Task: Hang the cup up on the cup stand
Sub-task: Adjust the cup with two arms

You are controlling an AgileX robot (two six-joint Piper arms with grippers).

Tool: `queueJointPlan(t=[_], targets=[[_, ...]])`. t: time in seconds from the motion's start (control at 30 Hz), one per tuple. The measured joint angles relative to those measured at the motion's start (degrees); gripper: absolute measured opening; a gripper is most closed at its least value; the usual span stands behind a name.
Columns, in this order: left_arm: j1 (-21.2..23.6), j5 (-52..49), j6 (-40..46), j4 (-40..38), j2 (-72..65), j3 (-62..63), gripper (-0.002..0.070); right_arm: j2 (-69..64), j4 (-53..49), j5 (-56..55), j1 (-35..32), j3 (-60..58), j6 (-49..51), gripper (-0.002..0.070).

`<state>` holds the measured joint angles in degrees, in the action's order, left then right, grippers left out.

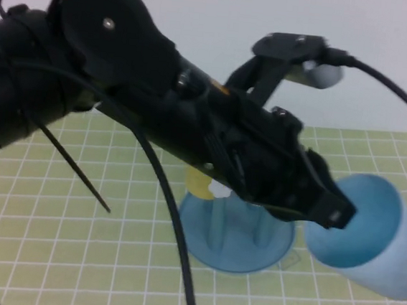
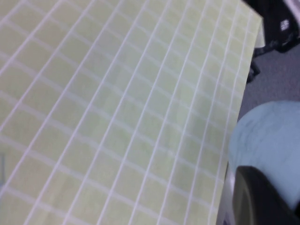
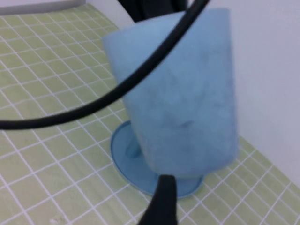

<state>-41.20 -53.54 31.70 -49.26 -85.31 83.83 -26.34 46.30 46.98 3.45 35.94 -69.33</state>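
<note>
Filling the near foreground, the left gripper (image 1: 328, 208) holds the cup (image 1: 372, 237) by its rim, mouth sideways, just beside the cup stand (image 1: 234, 249), not yet hung; the right gripper's jaws cannot be judged.

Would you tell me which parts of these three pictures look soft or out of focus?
High view: the black arm is blurred, left gripper at the rim of the light blue plastic tumbler; left wrist view: the green grid mat is soft; right wrist view: tumbler and black cable across it are fuzzy, right gripper a dark smudge near the tumbler.
</note>
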Motion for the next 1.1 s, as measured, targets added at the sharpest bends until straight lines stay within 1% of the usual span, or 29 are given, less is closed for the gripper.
queueJointPlan(t=[0.1,0.17,0.47,0.6,0.83,0.9,1.03,1.1], targets=[[-3.2,2.4,-0.1,-0.1,-0.6,0.1,0.0000,-0.2,0.3,0.1,0.0,0.0,-3.4,0.0686],[-4.1,3.4,-0.1,-0.3,-1.1,0.1,0.0000,-0.5,0.5,0.4,0.0,0.0,-5.2,0.0689],[-4.2,3.4,-0.1,-4.5,-3.0,0.1,0.0000,-5.1,1.4,4.3,0.3,0.3,-7.6,0.0692],[-5.2,3.5,0.0,-4.6,-3.8,0.1,0.0000,-8.4,2.6,3.6,1.1,0.5,-8.5,0.0692],[-5.3,3.3,0.7,-5.0,-4.1,0.1,0.0000,-12.7,4.3,3.4,1.1,0.5,-10.4,0.0691],[-5.3,3.3,1.4,-4.9,-4.1,0.1,0.0000,-13.0,5.2,3.5,1.1,0.5,-10.9,0.0675],[-5.3,3.3,1.5,-4.8,-4.1,0.1,0.0001,-13.0,5.7,3.7,1.2,0.5,-12.5,0.0609],[-5.3,3.0,2.0,-4.8,-4.1,0.1,0.0001,-13.0,5.7,3.7,1.2,0.5,-13.0,0.0591]])
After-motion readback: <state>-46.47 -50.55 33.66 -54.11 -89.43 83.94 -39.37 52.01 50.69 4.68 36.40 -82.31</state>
